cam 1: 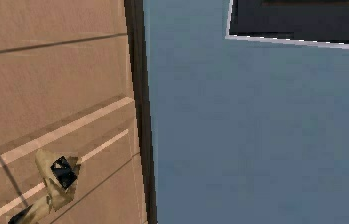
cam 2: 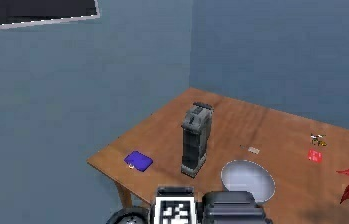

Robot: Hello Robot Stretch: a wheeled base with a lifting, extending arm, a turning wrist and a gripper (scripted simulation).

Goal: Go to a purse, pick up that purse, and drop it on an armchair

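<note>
Where the arm side view meets its bottom edge, the gripper is a dark shape right of a white marker square. Its far end is cut off, so I cannot tell the state of its fingers or whether it holds anything. Just beyond stands a wooden table in a corner of blue walls. The purple purse lies flat near the table's left corner. A grey bowl sits at the near edge, and a tall dark grey box stands upright between the two. A small red thing lies farther right. In the forward view a wooden door with a brass latch adjoins the blue wall.
</note>
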